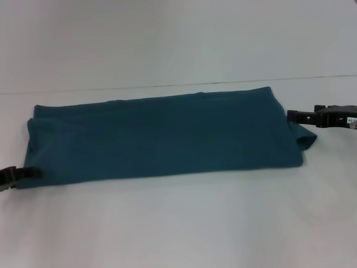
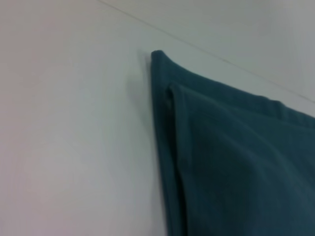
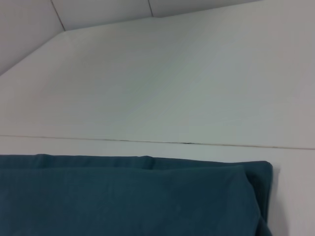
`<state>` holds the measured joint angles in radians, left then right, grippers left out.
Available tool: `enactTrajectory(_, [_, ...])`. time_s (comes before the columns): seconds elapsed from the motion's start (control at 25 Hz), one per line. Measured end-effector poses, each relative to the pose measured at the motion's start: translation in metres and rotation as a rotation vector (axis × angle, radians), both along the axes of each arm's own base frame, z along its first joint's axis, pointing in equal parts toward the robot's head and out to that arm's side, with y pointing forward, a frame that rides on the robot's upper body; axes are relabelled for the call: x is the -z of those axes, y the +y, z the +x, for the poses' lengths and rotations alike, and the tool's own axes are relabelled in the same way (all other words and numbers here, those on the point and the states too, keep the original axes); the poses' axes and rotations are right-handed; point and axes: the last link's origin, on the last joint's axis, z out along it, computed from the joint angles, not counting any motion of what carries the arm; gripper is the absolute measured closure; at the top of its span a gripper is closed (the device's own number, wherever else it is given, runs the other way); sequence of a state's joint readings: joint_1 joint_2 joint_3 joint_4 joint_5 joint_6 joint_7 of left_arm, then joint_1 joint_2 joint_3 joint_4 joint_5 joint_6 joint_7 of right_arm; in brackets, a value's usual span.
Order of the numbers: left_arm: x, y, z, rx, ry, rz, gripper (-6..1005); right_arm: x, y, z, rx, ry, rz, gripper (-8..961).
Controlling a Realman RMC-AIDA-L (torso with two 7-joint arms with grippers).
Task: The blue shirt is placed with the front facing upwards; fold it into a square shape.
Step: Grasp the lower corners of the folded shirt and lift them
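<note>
The blue shirt (image 1: 167,137) lies on the white table as a long, flat band running from left to right, its plain teal fabric facing up with no lettering showing. My left gripper (image 1: 34,172) sits low at the band's near left corner, touching or just beside the cloth edge. At the band's right end, my right gripper (image 1: 291,116) reaches in from the right, next to a small flap of fabric that sticks out. The left wrist view shows a layered corner of the shirt (image 2: 236,167). Folded edges of the shirt (image 3: 128,196) show along the bottom of the right wrist view.
The white table (image 1: 178,223) extends in front of the shirt and to both sides. A thin seam line (image 1: 167,86) runs across behind the shirt, with a pale surface beyond it.
</note>
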<state>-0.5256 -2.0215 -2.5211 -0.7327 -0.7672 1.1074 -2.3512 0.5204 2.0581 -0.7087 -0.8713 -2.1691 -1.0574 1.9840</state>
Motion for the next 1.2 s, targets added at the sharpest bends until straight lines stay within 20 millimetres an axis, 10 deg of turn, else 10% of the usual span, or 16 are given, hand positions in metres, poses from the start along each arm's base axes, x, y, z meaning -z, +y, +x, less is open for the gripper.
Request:
enactTrajectory(0.12, [-0.001,0.001,-0.001,-0.002,0.011,0.001,185,0.000,0.000,0.000,-0.001,0.000,-0.001,24])
enactTrajectory(0.64, [-0.001,0.004,0.001,0.011,0.030,0.004,846,-0.004,0.002,0.002,0.077,0.012,-0.049,25])
enactTrajectory(1.2, [0.000,0.005,0.002,0.017,0.032,0.000,977,0.006,0.015,-0.003,0.274,-0.023,-0.240,26])
